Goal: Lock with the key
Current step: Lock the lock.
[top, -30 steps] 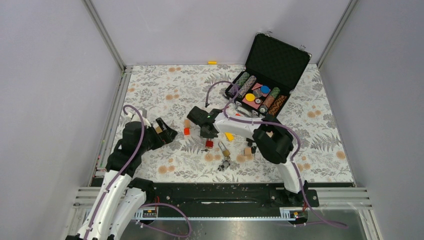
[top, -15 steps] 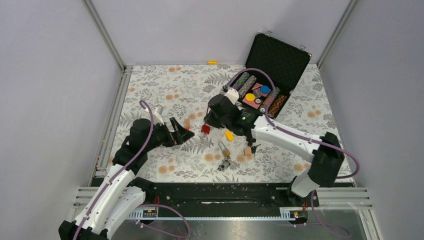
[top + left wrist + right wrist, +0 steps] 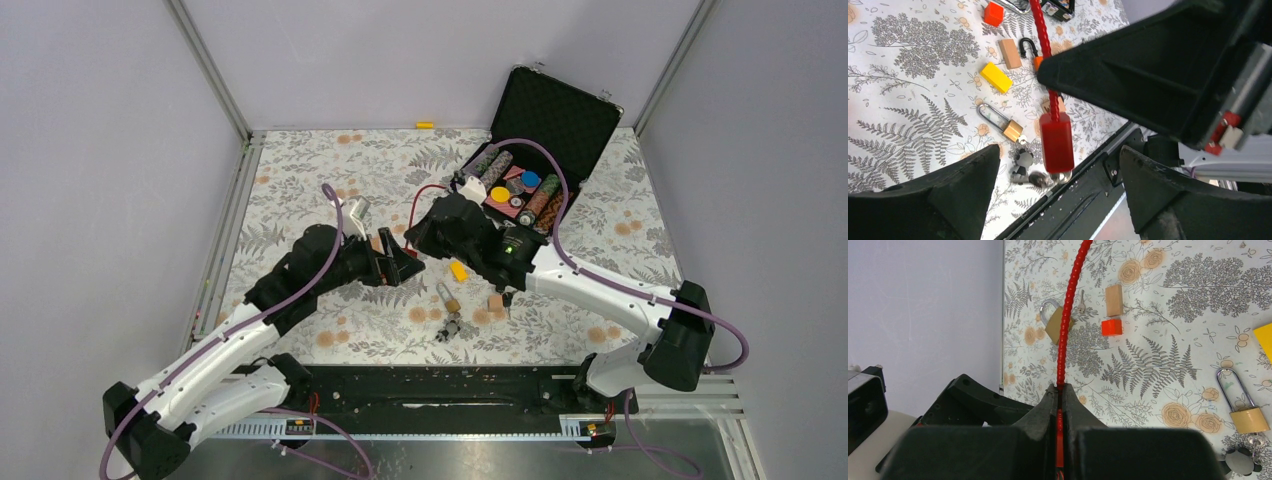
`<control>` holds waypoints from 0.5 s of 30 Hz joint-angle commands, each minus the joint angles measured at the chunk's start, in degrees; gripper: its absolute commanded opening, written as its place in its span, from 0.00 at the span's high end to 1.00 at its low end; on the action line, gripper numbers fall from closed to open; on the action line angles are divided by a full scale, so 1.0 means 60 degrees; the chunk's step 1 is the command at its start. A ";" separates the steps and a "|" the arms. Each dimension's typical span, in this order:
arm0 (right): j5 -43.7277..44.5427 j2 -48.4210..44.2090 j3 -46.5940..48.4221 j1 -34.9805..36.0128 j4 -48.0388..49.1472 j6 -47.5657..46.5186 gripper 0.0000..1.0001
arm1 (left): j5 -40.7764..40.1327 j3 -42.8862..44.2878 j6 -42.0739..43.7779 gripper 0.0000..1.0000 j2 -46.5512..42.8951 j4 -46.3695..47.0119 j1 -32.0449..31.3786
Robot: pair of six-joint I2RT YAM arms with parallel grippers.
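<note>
The left arm has swung inward and the right gripper has risen over the last second, and both now meet above the middle of the floral-patterned table [image 3: 300,180]. The right gripper [image 3: 1060,396] is pressed together on the red ribbed cable [image 3: 1066,325]. The cable's glossy red block-shaped lock body [image 3: 1057,142] dangles off the table between the spread fingers of the left gripper [image 3: 402,262]. The cable looks springy, and the body looks like smooth plastic, light and free to swing. Its flat sides, clear of the bottom end, seem the best hold. A small brass padlock [image 3: 1008,127] with a steel shackle lies below.
</note>
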 commanded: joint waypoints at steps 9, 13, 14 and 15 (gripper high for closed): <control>-0.0511 -0.0533 0.0520 0.0082 -0.0212 -0.0026 1.00 | -0.2093 0.0905 0.0226 0.39 0.0392 0.0186 -0.0667; -0.0761 -0.0337 0.0695 0.0084 -0.0309 0.0036 1.00 | -0.2035 0.0859 0.0240 0.49 0.0330 0.0173 -0.0679; -0.0782 -0.0312 0.0713 0.0082 -0.0299 0.0043 1.00 | -0.1963 0.0843 0.0229 0.53 0.0326 0.0172 -0.0667; -0.0809 -0.0280 0.0741 0.0082 -0.0283 0.0037 1.00 | -0.1957 0.0811 0.0208 0.56 0.0324 0.0185 -0.0677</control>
